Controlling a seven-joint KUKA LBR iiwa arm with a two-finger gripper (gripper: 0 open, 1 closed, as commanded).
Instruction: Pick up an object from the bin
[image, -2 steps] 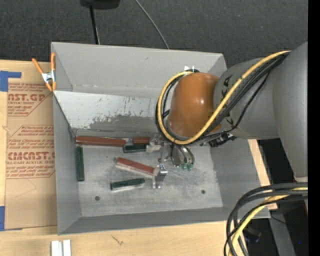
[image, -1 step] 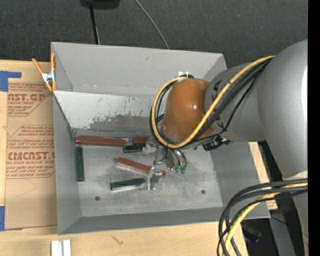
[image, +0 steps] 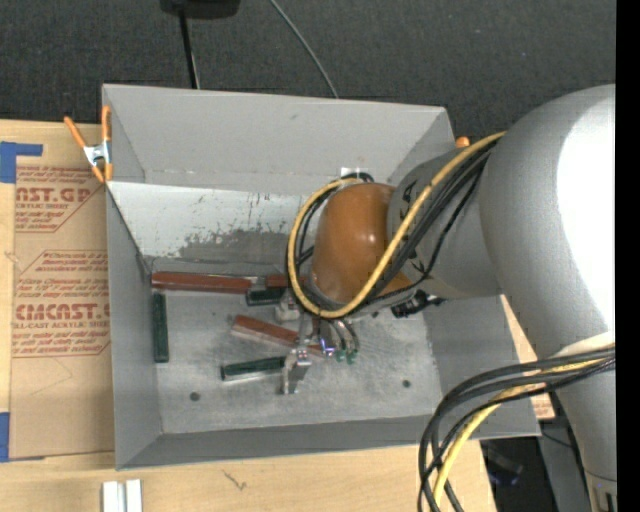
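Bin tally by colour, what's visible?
Red-brown sticks: 3
Dark green sticks: 2
Short dark piece at the long red-brown stick's end: 1
Total: 6 visible; the gripper and arm may hide more.

Grey bin (image: 270, 130), red-brown stick (image: 200, 283), dark green bar (image: 159, 328), orange wrist cover (image: 350, 235)

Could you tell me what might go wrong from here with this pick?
The gripper sits at the right end of the mid-floor dark green stick, so a grasp at the end may let it pivot or slip. The short reddish-brown stick lies close beside it and could be nudged or caught too.
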